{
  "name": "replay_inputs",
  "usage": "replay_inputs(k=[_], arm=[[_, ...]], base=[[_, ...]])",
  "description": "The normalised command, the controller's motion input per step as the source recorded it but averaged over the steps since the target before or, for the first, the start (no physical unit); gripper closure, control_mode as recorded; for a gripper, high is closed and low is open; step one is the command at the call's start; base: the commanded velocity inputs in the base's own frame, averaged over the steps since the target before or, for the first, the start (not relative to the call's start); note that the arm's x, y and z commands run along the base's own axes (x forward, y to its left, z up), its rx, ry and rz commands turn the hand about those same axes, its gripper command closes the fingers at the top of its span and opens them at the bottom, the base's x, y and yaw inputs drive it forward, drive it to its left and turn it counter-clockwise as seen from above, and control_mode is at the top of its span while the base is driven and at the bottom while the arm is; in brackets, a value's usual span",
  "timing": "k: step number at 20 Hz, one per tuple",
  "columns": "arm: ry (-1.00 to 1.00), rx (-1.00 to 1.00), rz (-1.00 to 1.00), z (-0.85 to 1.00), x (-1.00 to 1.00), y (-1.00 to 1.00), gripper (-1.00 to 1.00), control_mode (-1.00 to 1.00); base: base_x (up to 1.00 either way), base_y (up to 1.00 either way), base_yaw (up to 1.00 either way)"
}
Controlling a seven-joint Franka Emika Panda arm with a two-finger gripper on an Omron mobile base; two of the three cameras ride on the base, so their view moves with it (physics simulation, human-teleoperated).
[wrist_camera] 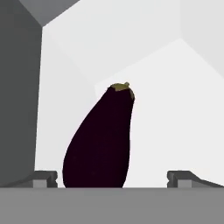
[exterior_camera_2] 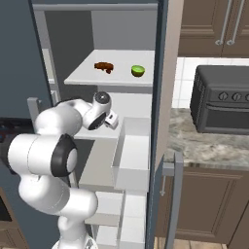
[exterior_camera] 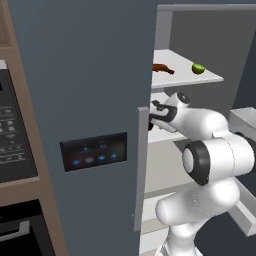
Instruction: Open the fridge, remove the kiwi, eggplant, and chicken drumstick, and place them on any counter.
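the fridge (exterior_camera: 85, 100) stands with its right door swung open, and the arm has its gripper (wrist_camera: 112, 177) pushed in over a middle shelf (wrist_camera: 175, 131), fingers (wrist_camera: 43, 178) spread as wide as they go and holding nothing. the eggplant (wrist_camera: 99, 140) lies right between the two fingertips, its fat end nearest them and its narrow stem end pointing away toward the back wall; it sits a little closer to the left finger than to the right one, and i can't tell whether either finger touches it yet. one shelf up from the hand, well above the fingers, the chicken drumstick (exterior_camera: 163, 68) and the kiwi (exterior_camera: 198, 68) lie near each other. the eggplant looks firm, light and smooth, so i'd guess it's slippery and inclined to roll or squirt out if pinched near the tapering end. the safest hold seems to be across the thick belly, fingers squarely on either side, closing gently so the smooth skin doesn't slide forward.
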Motion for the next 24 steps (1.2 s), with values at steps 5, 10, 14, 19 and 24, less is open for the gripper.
replay_inputs(k=[5, 10, 14, 19, 24], arm=[[0.0, 0.07, 0.0, -0.16, 0.16, 0.05, -1.0, -1.0], [0.0, 0.05, 0.0, -0.14, 0.2, 0.09, -1.0, -1.0], [0.0, 0.02, 0.0, -0.22, 0.17, 0.12, -1.0, -1.0], [0.0, 0.02, 0.0, -0.43, 0.01, 0.14, 1.0, -1.0], [0.13, 0.12, 0.0, -0.58, 0.0, 0.11, 1.0, -1.0]], base=[[0.0, 0.0, 0.0], [0.0, 0.0, 0.0], [0.0, 0.0, 0.0], [0.0, 0.0, 0.0], [0.0, 0.0, 0.0]])
